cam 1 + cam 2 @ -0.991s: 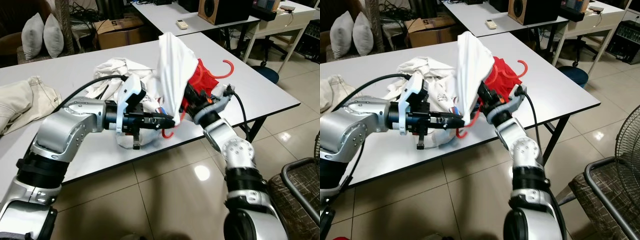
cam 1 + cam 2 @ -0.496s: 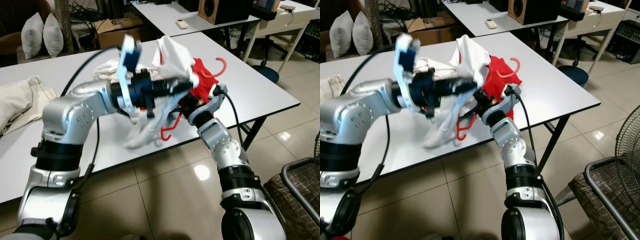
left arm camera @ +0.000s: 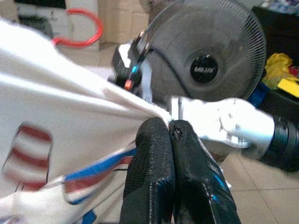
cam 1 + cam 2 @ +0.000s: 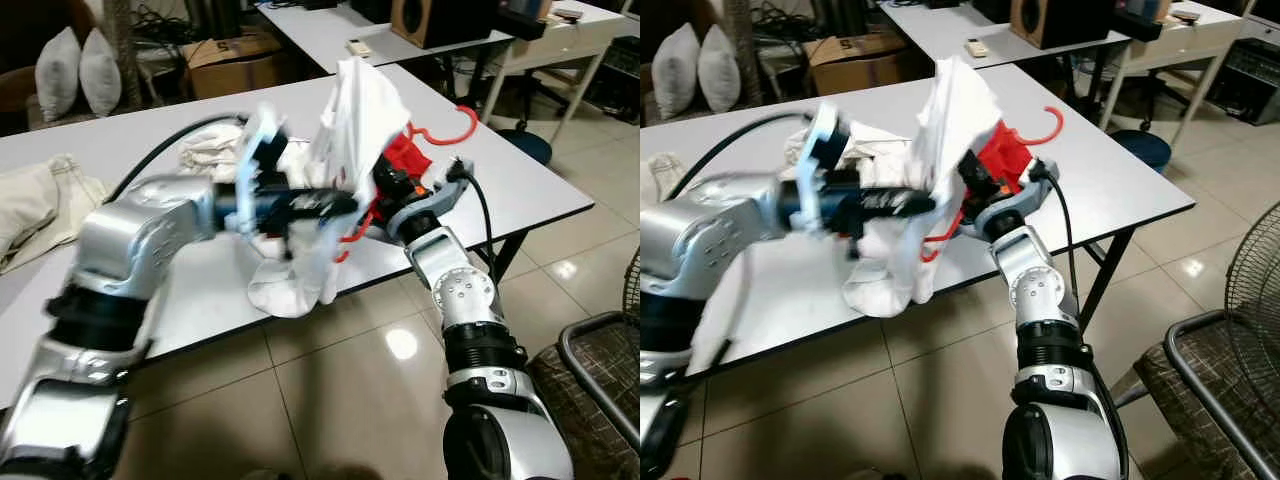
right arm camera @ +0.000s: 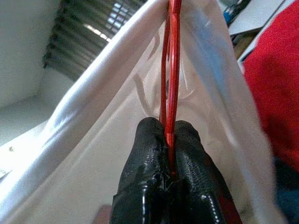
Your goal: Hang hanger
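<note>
Red hanger [image 5: 172,70] sits inside the white shirt [image 4: 355,110], held up over the front edge of the desk [image 4: 520,180]; its hook [image 4: 455,122] pokes out past the shirt toward the robot's right. A red garment [image 4: 405,155] lies just behind it on the desk.

Change: half a second ago the left arm was already reaching across, with the shirt bunched. Now that arm is still reaching across, and the shirt stands tall again as a peak over the hanger, its lower part hanging below the desk edge. Reads as the shirt being pulled over the hanger shoulders, so dressing is under way but not finished; the hanging itself has not started, and no rail is visible.

Right claw [image 5: 168,154]: fingers pressed together, pinching the hanger's thin red bar, white cloth all around. Right forearm angles up from below the desk edge, elbow bent, wrist tipped toward the shirt.

Left claw [image 3: 170,140]: fingers pressed together, pinching a fold of the white shirt beside a red-and-blue stripe print. Left arm is stretched roughly level across the robot's front, blurred, so likely moving.

More pale clothes [image 4: 215,150] are piled behind on the desk, a beige garment [image 4: 40,200] at far left. A fan [image 3: 205,56] stands beyond.
</note>
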{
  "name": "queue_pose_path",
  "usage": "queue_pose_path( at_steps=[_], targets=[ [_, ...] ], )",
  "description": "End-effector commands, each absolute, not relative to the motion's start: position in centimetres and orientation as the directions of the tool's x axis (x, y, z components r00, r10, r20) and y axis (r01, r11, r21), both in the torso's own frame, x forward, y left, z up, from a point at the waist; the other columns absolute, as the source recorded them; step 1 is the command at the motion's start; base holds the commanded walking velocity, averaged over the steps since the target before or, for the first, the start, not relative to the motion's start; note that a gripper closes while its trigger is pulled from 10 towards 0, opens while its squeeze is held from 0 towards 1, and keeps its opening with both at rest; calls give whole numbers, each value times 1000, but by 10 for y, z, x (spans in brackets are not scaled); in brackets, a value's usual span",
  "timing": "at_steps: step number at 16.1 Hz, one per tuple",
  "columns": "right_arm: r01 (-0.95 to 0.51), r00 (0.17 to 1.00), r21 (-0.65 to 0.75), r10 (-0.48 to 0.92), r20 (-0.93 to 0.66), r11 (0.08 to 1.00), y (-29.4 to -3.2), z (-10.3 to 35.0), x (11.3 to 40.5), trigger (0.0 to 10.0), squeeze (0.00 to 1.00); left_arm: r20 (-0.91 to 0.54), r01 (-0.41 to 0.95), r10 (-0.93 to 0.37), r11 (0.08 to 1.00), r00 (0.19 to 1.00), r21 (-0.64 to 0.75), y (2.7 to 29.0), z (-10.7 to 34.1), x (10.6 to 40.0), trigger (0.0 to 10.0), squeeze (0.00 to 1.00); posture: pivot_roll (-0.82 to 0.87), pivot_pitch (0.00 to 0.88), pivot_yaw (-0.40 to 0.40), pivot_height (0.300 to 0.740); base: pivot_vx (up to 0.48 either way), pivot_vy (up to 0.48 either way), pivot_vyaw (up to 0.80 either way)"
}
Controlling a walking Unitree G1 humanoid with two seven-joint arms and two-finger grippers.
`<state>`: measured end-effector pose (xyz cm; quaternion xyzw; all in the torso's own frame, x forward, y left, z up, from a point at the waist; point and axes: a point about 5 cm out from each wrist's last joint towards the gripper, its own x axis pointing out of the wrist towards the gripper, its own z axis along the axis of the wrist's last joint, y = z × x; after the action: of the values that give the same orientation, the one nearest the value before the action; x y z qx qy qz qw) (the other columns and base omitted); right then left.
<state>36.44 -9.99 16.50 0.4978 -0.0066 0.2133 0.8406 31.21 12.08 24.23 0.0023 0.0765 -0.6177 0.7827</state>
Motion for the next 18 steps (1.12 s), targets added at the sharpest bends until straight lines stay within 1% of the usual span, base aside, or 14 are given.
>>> queue_pose_path(
  at_steps=[1,2,3,4,5,7,10,11,13,14,16,17,18],
  targets=[
    [-377,909,839,333,252,393,-96,176,370,10000,0,-117,980,-979,178,167,-88,120,247,304,0,0,-129,0,55,740,0,0,0],
    [-368,912,850,324,252,376,-94,178,373,10000,0,-107,985,-986,138,127,-105,119,249,298,0,0,-118,0,51,740,0,0,0],
    [-361,915,861,317,251,359,-91,180,376,10000,0,-109,986,-988,123,111,-113,118,249,295,0,0,-107,0,48,740,0,0,0],
    [-353,917,870,313,248,344,-89,180,377,10000,0,-105,986,-989,118,106,-120,116,249,294,0,0,-107,0,48,740,0,0,0],
    [-352,916,868,321,242,349,-84,180,379,10000,0,-82,985,-991,116,106,-130,114,252,293,0,0,-87,0,44,740,0,0,0],
    [-345,915,871,330,230,350,-76,177,380,10000,0,-7,984,-997,74,74,-161,107,262,290,0,0,-64,0,43,740,0,0,0],
    [-333,919,873,329,216,356,-67,175,381,10000,0,106,979,-992,42,64,-199,97,277,293,0,0,-61,0,61,740,0,0,0],
    [-332,919,872,330,214,360,-67,175,381,10000,0,104,979,-991,57,79,-194,96,277,295,0,0,-61,0,61,740,0,0,0],
    [-333,911,846,373,176,416,-66,170,378,10000,0,71,973,-980,175,187,-152,98,276,311,0,0,-79,0,75,740,0,0,0],
    [-328,901,828,413,130,455,-71,166,372,10000,0,81,964,-969,220,234,-146,97,279,318,0,0,-95,0,83,740,0,0,0],
    [-283,903,837,425,68,468,-81,160,362,10000,0,88,967,-969,217,230,-134,91,282,320,0,0,-118,0,95,740,0,0,0],
    [-282,896,835,441,54,472,-86,158,351,10000,0,97,974,-975,185,198,-131,84,282,317,0,0,-126,0,101,740,0,0,0],
    [-284,893,824,449,40,491,-88,156,343,10000,0,103,977,-977,171,185,-131,80,281,315,0,0,-140,0,109,740,0,0,0]
  ],
)
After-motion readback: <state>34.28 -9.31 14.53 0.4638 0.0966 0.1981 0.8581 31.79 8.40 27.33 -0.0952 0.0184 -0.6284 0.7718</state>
